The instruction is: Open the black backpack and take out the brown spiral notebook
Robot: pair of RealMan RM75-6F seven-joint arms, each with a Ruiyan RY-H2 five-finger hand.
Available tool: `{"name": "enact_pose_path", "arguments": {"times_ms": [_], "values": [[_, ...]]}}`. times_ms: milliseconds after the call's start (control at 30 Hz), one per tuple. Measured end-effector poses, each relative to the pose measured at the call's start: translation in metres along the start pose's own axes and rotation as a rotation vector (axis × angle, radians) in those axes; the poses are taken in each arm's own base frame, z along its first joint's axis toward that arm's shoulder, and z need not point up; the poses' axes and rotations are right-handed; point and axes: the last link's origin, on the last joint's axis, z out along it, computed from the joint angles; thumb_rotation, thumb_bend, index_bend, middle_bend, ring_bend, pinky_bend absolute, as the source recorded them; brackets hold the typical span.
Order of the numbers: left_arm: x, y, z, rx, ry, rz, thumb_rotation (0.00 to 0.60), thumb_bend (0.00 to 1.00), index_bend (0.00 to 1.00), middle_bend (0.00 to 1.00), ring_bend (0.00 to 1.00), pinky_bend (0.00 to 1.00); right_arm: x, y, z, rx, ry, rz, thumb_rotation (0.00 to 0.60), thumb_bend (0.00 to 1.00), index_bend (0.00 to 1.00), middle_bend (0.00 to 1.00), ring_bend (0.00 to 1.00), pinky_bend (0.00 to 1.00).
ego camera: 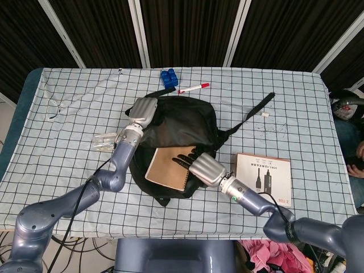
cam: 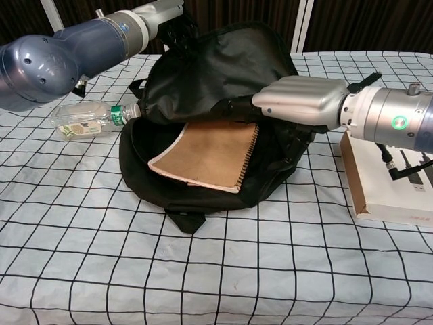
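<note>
Checked cloth covers the surface (ego camera: pixel 68 114), and on it we see the black backpack (ego camera: pixel 187 122) lying open near the middle, its flap lifted toward the far side. Our left hand (ego camera: pixel 142 112) rests on the far left edge of that flap; its fingers curl over the fabric and look to be holding it up, though the chest view shows only part of the hand (cam: pixel 177 27) against the dark bag. Our right hand (ego camera: pixel 203 168) reaches into the opening from the near right, palm down, fingers stretched out and apart, their tips over the far right corner of the notebook; in the chest view this hand (cam: pixel 298 101) hovers just above the spiral edge and grips nothing. The brown spiral notebook (ego camera: pixel 169 168) lies inside the backpack's mouth, flat and tilted, most of its cover showing. A flat box (ego camera: pixel 264 177) with a printed cable sits to the right of the bag. A clear plastic bottle (cam: pixel 91 118) lies on its side just left of the backpack. Beyond the bag we see a red marker (ego camera: pixel 193 87) and a blue block (ego camera: pixel 168 77).
</note>
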Motion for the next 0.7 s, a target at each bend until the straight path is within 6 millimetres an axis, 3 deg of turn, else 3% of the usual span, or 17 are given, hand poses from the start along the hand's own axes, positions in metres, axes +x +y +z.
{"name": "enact_pose_path", "arguments": {"times_ms": [700], "values": [[-0.003, 0.000, 0.001, 0.003, -0.015, -0.004, 0.600, 0.41, 0.61, 0.63, 0.44, 0.36, -0.026, -0.022, 0.023, 0.087, 0.015, -0.210, 0.600, 0.13, 0.00, 0.12, 0.23, 0.18]]}}
